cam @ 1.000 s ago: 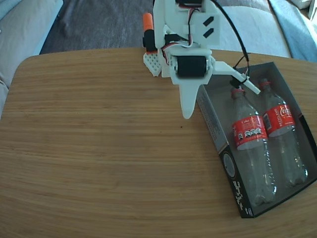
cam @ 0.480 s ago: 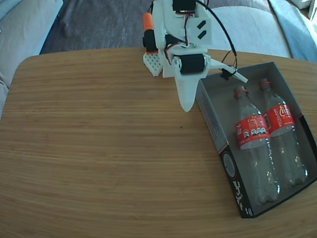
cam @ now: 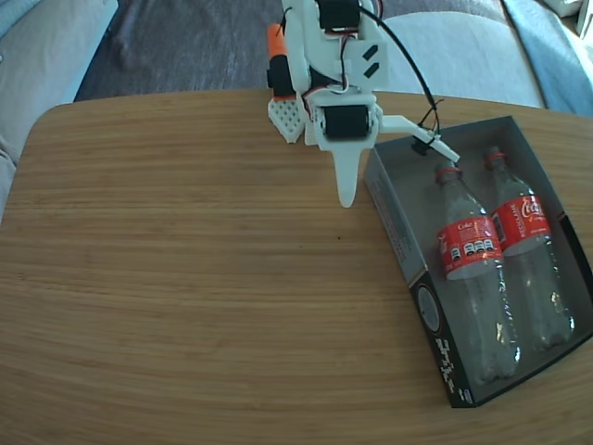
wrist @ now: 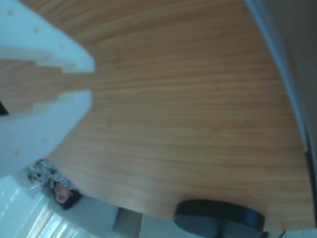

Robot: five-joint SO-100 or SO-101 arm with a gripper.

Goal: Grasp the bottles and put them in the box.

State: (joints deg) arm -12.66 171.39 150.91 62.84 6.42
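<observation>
Bottles [cam: 473, 264] lie side by side in the box [cam: 394, 222] at three o'clock on the table [cam: 185, 278], both already inside. Farther back, toward twelve, the gripper [cam: 346, 197] hangs empty, fingers nearly closed. Retreating well would mean lifting clear of the box's rim, I reckon.

in the fixed view, white script lettering on the red label of the right bottle [cam: 524, 243] reads as the coca-cola logo. the left bottle [cam: 473, 269] carries small white marks on its label, too small to read. the box [cam: 435, 320] has a round mark and white print on its black outer side, illegible.
</observation>
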